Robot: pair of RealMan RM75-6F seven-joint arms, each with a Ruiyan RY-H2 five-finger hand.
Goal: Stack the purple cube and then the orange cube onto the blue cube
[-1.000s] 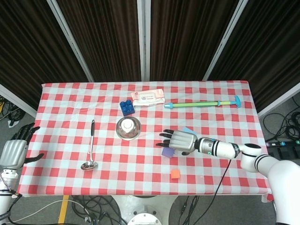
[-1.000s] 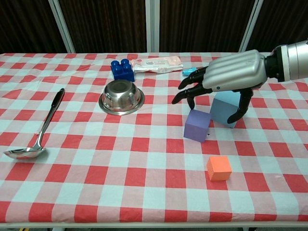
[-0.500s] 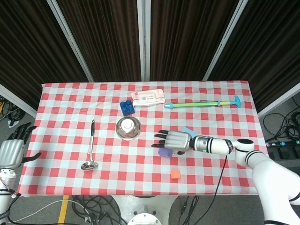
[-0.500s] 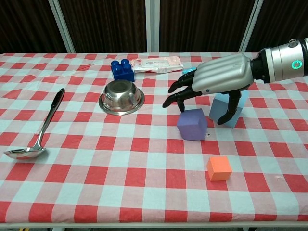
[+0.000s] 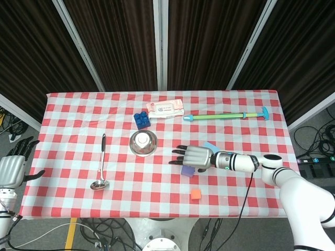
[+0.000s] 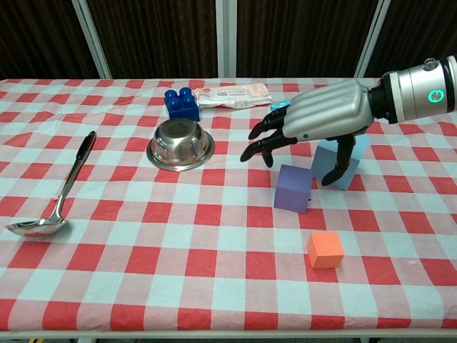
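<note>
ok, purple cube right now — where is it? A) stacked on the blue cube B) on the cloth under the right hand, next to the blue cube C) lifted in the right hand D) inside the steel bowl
B: the purple cube sits on the tablecloth beside the blue cube, with the right hand spread above it and its fingers not closed on it.

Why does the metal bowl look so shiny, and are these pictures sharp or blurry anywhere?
In the chest view the steel bowl catches overhead light as bright patches, and the ladle glints too; the right hand and purple cube look sharp, with only soft shadows beneath them. In the head view everything is smaller but evenly lit, and the dark curtains behind show almost no detail.
</note>
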